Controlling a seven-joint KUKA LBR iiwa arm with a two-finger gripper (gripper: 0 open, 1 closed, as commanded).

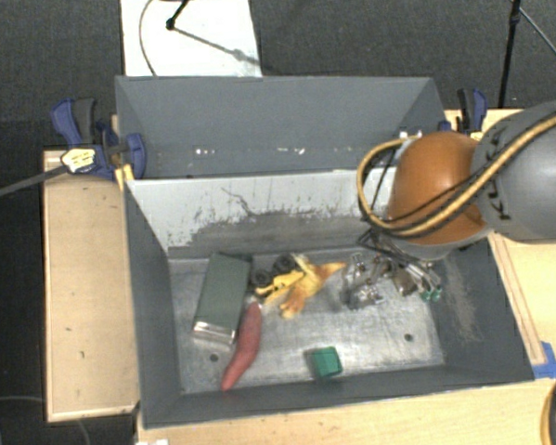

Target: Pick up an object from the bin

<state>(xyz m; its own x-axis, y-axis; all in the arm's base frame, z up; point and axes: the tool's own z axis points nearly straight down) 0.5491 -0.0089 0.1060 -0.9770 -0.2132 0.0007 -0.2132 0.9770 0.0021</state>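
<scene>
The pincer [363, 289] hangs low over the bin floor [395, 336]; whether it is open or shut, or has hold of anything, cannot be told. Just beside it, toward the view's left, lies a small heap of yellow and black pieces [290, 281]. This is probably the nearest pick, though closing there could catch two pieces or scatter them. Beyond the heap lie a dark green box [221, 292] and a red pepper-shaped thing [244, 347]. A small green block [324, 361] sits in front, amid bare floor. The back wall [259, 209] rises close behind, so room is tight there.

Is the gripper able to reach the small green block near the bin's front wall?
Probably yes: the green block lies alone on the bare bin floor, and the gripper hangs close by, with nothing between them.
</scene>
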